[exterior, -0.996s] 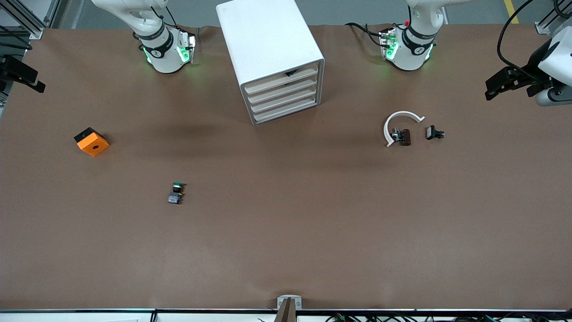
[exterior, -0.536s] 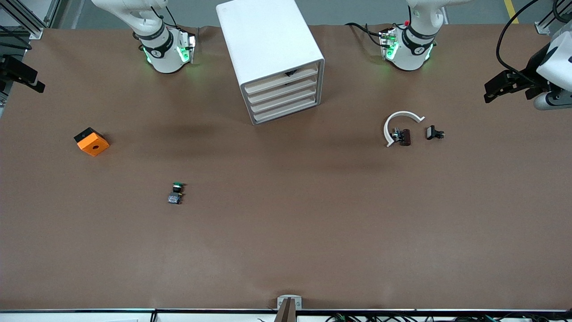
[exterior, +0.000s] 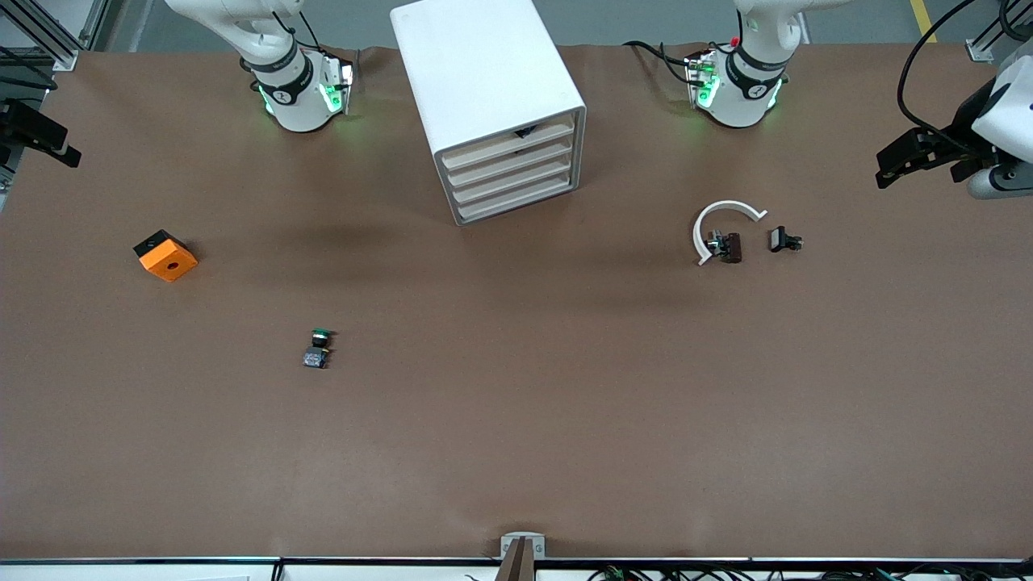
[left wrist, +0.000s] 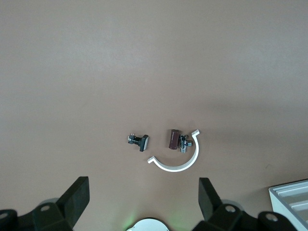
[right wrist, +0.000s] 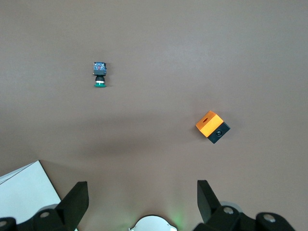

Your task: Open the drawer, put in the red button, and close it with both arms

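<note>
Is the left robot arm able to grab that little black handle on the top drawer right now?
Probably yes. The small black handle on the shut top beige drawer faces open table with nothing in front of it. The left gripper hangs over the left arm's end of the table, jaws open and empty.

High front camera faces the arm bases; both wrist cameras look straight down at the table (exterior: pixel 516 452).

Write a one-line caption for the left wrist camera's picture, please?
Left tool, open, hangs over the brown table above a white half-ring, a small brown-and-metal part and a little black clip.
</note>
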